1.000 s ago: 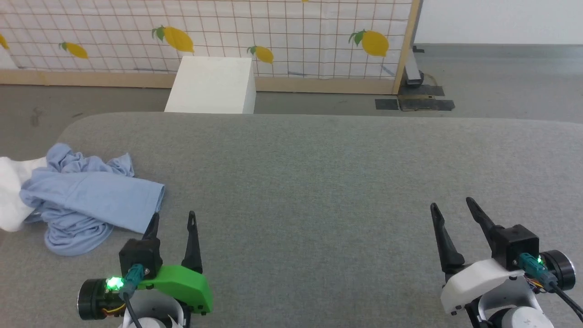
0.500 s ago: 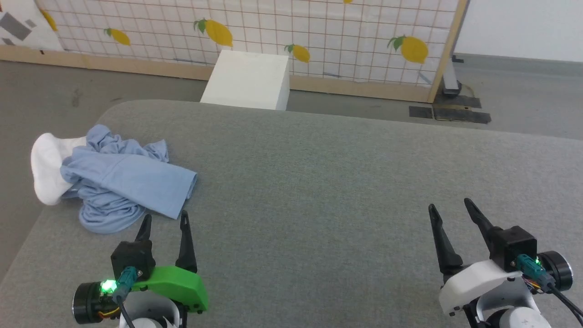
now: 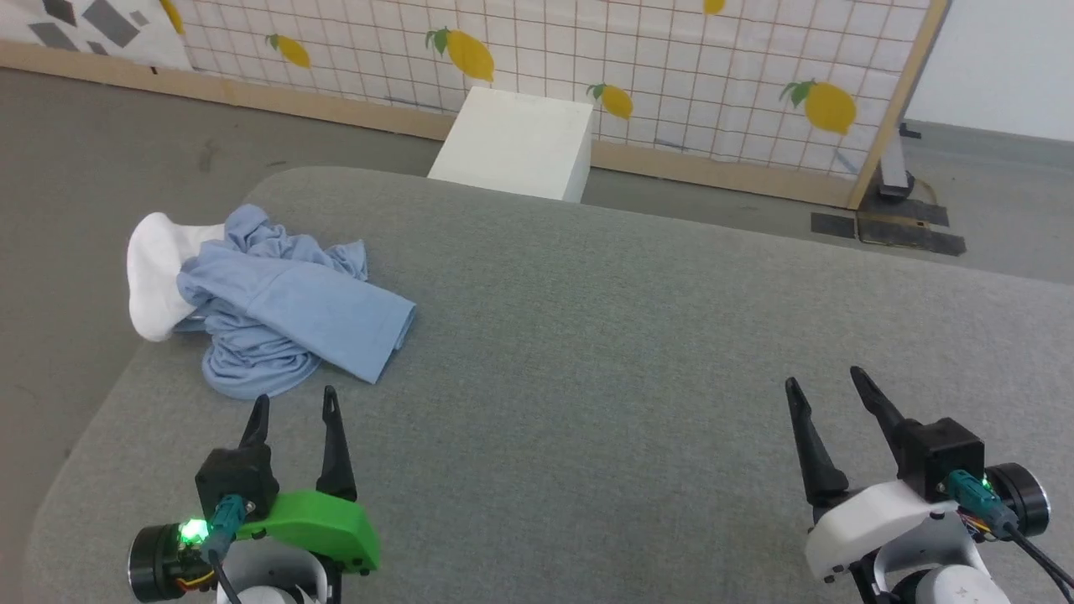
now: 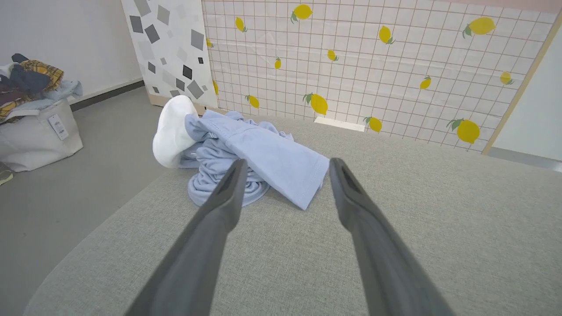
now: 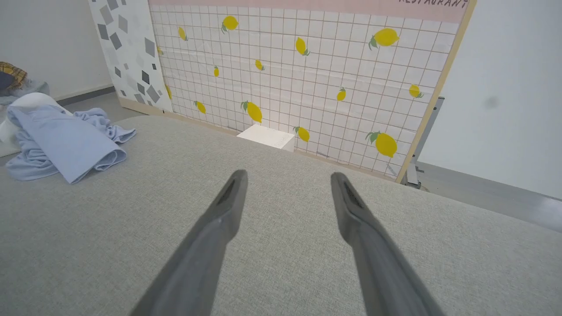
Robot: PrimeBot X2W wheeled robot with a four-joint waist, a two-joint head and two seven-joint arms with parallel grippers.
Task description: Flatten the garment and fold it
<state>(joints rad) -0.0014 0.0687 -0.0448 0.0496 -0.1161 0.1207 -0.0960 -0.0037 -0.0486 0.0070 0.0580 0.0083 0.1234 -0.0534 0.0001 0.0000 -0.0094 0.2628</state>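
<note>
Crumpled light blue garment, white end

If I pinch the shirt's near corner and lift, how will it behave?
Likely floppy: the shirt lies crumpled in soft folds, so one pinch would probably raise a drooping bunch. Its white end seems to overhang the table edge, so pushing leftward may slide it off.

- Bright, even indoor light covers the grey table; shadows are soft and faint, darkest under the folds of the garment.
- The garment's white end is nearly washed out.
- Wide-angle wrist views tilt and bow the lemon-print screen toward the edges.
- Fingers of the left gripper and the right gripper blur near the bottom edge.
</note>
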